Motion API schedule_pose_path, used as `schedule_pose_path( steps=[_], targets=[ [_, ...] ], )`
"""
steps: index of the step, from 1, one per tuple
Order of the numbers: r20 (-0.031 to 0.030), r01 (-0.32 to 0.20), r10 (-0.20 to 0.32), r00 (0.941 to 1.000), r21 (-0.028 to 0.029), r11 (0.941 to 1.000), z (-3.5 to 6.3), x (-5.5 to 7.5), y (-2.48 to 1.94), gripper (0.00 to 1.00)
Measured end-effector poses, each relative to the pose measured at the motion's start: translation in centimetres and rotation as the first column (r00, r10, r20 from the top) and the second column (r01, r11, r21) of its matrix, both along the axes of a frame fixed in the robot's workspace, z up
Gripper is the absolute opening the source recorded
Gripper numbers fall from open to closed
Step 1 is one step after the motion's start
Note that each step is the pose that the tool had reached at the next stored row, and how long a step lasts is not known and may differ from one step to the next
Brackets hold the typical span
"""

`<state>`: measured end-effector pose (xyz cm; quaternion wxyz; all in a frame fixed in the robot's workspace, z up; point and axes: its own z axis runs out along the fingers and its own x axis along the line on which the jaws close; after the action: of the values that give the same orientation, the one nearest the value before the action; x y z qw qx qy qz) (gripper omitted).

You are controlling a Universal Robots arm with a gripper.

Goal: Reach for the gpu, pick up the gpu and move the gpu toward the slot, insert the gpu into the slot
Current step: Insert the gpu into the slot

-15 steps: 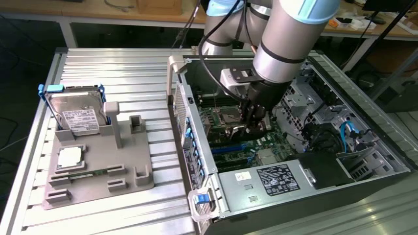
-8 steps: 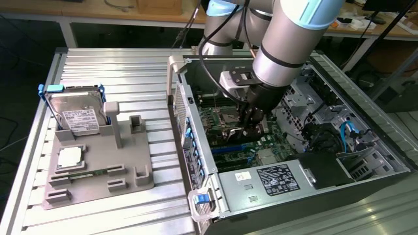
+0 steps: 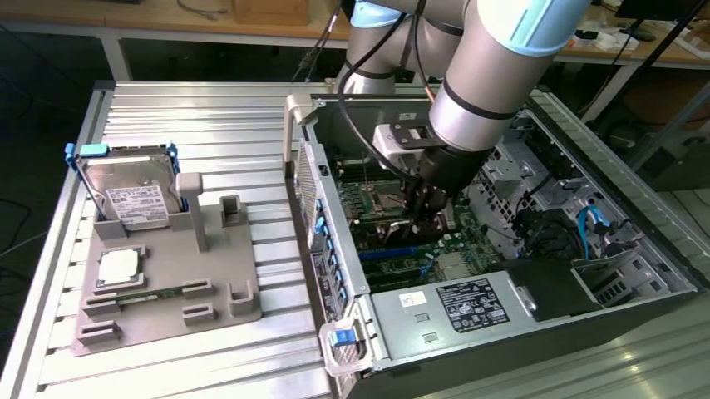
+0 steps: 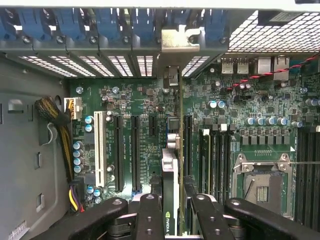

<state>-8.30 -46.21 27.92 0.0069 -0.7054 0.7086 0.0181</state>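
My gripper (image 3: 428, 218) is down inside the open computer case and shut on the gpu (image 4: 170, 200), a thin dark card seen edge-on between the black fingers (image 4: 150, 212). In the exterior view the gpu (image 3: 385, 226) hangs just above the green motherboard (image 3: 383, 268). Its silvery end bracket (image 4: 180, 39) stands against the case's rear wall. The card lies along the blue slot (image 4: 173, 136), which peeks out from under it. I cannot tell whether the card's edge is seated in the slot (image 3: 391, 249).
Black and white expansion slots (image 4: 118, 152) lie beside the card, with memory strips (image 4: 220, 160) and the processor socket (image 4: 262, 182) on the other side. Yellow-black cables (image 4: 61, 131) and a power supply (image 3: 466, 303) crowd the case. Outside it, a hard drive (image 3: 133, 198) and processor chip (image 3: 119, 266) rest on a grey fixture (image 3: 178, 287).
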Motion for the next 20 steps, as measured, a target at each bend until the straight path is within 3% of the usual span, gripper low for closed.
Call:
schedule_pose_path(
  steps=[12, 17, 20],
  targets=[
    [0.0014, 0.0, 0.0, 1.0, 0.0, 1.0, -0.19, -0.67, 0.0, 0.27],
    [0.0129, 0.0, 0.0, 0.9999, 0.0, 1.0, -0.21, -0.75, 0.0, 0.27],
    [0.0285, -0.001, 0.001, 0.9996, 0.0001, 1.0, -0.21, -0.87, 0.0, 0.27]
  ],
)
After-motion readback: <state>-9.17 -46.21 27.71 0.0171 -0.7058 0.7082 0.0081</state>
